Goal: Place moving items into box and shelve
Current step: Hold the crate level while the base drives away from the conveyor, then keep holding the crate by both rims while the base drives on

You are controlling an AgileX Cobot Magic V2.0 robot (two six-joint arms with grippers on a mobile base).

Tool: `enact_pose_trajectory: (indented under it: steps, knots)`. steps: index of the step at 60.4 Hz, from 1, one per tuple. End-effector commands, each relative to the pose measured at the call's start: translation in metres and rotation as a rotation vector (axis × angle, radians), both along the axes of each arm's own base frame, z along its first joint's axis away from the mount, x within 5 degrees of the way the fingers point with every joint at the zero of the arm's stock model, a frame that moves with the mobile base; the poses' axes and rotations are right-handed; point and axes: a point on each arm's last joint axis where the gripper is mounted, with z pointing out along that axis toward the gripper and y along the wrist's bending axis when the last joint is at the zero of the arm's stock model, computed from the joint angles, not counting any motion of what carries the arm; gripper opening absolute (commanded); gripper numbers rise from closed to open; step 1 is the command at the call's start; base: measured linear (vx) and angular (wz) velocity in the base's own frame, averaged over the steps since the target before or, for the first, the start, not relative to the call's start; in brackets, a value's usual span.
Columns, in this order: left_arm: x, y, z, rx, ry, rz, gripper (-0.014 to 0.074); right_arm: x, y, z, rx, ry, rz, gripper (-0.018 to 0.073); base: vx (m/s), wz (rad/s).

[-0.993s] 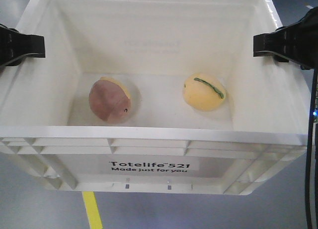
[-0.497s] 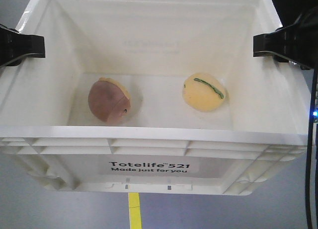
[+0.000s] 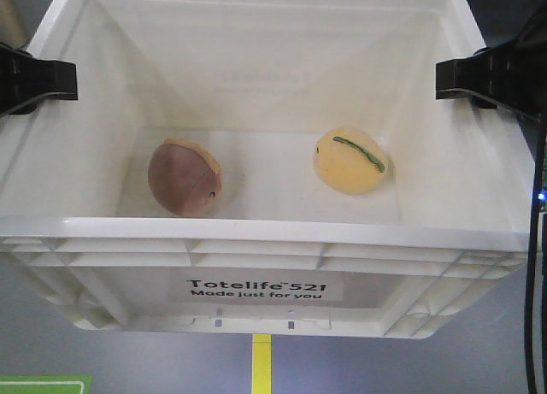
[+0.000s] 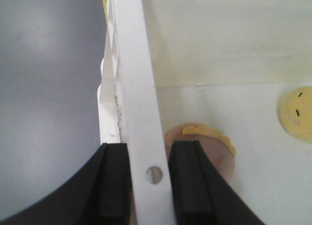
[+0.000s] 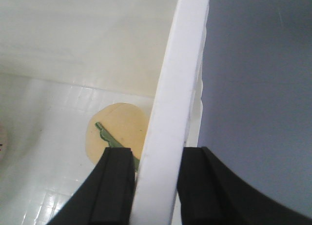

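Observation:
The white box (image 3: 256,232), printed "Totelife 521", hangs above the floor between my two grippers. My left gripper (image 3: 53,79) is shut on its left rim (image 4: 136,64), one finger outside the wall and one inside. My right gripper (image 3: 461,76) is shut on the right rim (image 5: 185,54) in the same way. Both moving items lie on the box floor. The pinkish-brown toy (image 3: 184,178) with a cream-yellow cap sits left, just beyond my left gripper's (image 4: 148,178) inner finger. The pale yellow toy (image 3: 350,159) with a green stripe sits right, below my right gripper (image 5: 155,186).
Grey floor (image 3: 102,360) shows under the box, with a yellow line (image 3: 261,364) at bottom centre and a green patch (image 3: 43,384) at the bottom left corner. A black cable (image 3: 534,308) hangs along the right edge.
The yellow floor line has slid from left to centre beneath the box, and a green patch has come in at bottom left. The pinkish-brown toy shifted slightly left. Both grips are unchanged.

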Motion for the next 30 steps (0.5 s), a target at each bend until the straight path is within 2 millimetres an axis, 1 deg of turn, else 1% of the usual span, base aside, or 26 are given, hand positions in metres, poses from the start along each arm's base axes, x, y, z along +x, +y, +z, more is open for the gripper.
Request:
enact_pose_trajectory:
  steps: [1,16,30]
  knots:
    - [-0.0043,0.0017,0.0322,-0.070,-0.209,0.000,-0.0006,-0.0008,-0.0051,0.0286,-0.003,-0.197,-0.012,-0.0005,-0.02,0.09]
    - [-0.0043,0.0017,0.0322,-0.070,-0.209,0.000,-0.0006,-0.0013,-0.0052,0.0278,-0.005,-0.186,-0.011,-0.0005,0.03,0.00]
    - [-0.0043,0.0017,0.0322,-0.070,-0.209,0.000,-0.0006,-0.0014,-0.0051,0.0278,-0.004,-0.186,-0.011,-0.0005,0.11,-0.01]
